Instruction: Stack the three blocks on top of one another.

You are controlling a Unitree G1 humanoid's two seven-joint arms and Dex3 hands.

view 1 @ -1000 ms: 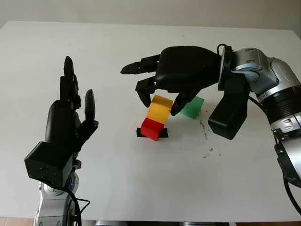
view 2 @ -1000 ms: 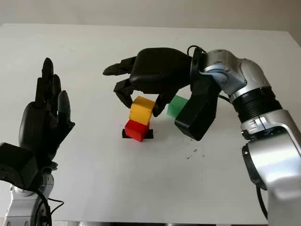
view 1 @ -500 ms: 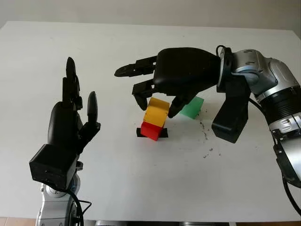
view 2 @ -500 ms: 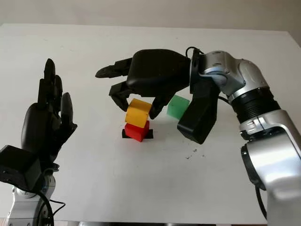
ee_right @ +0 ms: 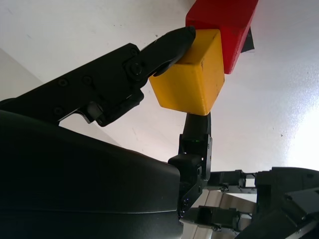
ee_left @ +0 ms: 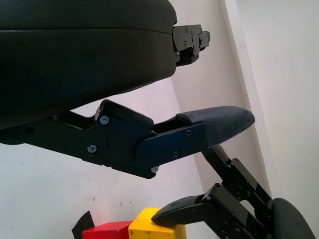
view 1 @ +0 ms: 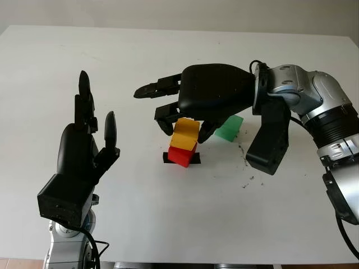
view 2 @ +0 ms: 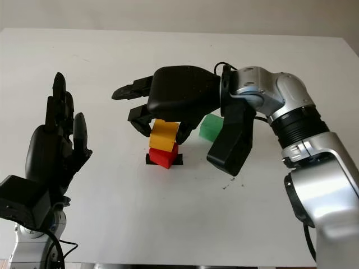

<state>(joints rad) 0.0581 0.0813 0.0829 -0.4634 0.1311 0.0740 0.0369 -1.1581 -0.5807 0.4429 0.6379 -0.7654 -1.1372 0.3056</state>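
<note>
On the table, one block sits atop the bottom block, apparently touching it, with the third block just right of that pair, the right hand over it and the left hand well left.

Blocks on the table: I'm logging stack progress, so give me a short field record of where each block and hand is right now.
red block: on the table, over a black mark
yellow block: on the red block, tilted
green block: on the table, apart from the stack
right hand: fingers around the yellow block
left hand: open, raised at the table's left
stack: two of three
</note>
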